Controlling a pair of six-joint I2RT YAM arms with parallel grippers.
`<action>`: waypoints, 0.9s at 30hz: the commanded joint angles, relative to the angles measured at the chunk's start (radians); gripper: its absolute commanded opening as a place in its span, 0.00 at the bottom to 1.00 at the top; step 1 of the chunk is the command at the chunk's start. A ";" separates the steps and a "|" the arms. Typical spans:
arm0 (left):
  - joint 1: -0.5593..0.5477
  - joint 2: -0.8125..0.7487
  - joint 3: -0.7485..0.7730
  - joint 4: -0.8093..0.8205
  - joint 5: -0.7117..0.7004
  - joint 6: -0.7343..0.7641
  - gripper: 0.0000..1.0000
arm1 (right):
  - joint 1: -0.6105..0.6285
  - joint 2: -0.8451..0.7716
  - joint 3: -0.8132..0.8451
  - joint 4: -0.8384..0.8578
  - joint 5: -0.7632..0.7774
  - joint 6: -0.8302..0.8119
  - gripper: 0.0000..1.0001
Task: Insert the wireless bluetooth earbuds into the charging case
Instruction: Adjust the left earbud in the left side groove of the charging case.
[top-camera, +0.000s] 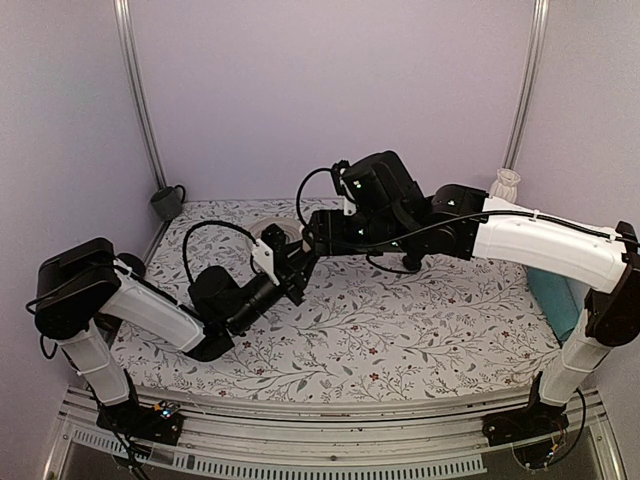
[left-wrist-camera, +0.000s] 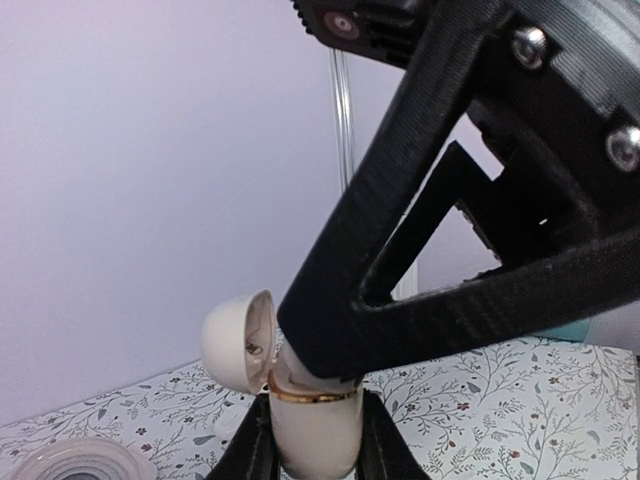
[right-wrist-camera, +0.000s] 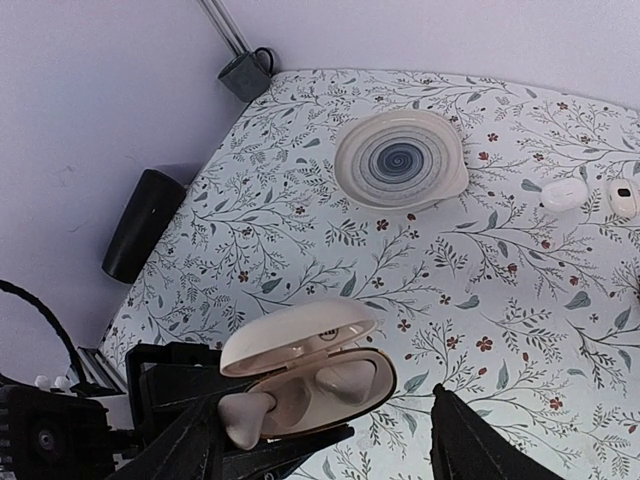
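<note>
My left gripper (left-wrist-camera: 315, 455) is shut on the white charging case (left-wrist-camera: 315, 425) and holds it upright above the table, lid (left-wrist-camera: 235, 340) open. In the right wrist view the case (right-wrist-camera: 300, 385) lies open, with one cream earbud (right-wrist-camera: 243, 417) sticking out of its left end. I cannot tell whether the right well holds a bud. My right gripper (right-wrist-camera: 330, 450) is open, with one finger (left-wrist-camera: 420, 230) close to the case's open top. Two small white bud-like pieces (right-wrist-camera: 563, 194) (right-wrist-camera: 623, 198) lie on the table. Both grippers meet at mid-table (top-camera: 292, 275).
A spiral-patterned plate (right-wrist-camera: 400, 160) lies behind the case. A dark mug (right-wrist-camera: 245, 75) stands in the far left corner. A black cylinder (right-wrist-camera: 143, 225) lies by the left wall. A white vase (top-camera: 505, 185) and a teal object (top-camera: 555, 295) are at the right.
</note>
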 joint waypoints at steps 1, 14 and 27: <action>0.011 -0.033 -0.007 0.058 -0.002 -0.010 0.00 | -0.001 -0.035 -0.020 -0.013 0.040 0.014 0.71; 0.017 -0.039 -0.017 0.073 0.010 -0.016 0.00 | -0.001 -0.049 -0.033 -0.024 0.055 0.027 0.70; 0.016 -0.049 -0.034 0.099 0.051 -0.014 0.00 | -0.004 -0.052 -0.046 -0.018 0.055 0.032 0.71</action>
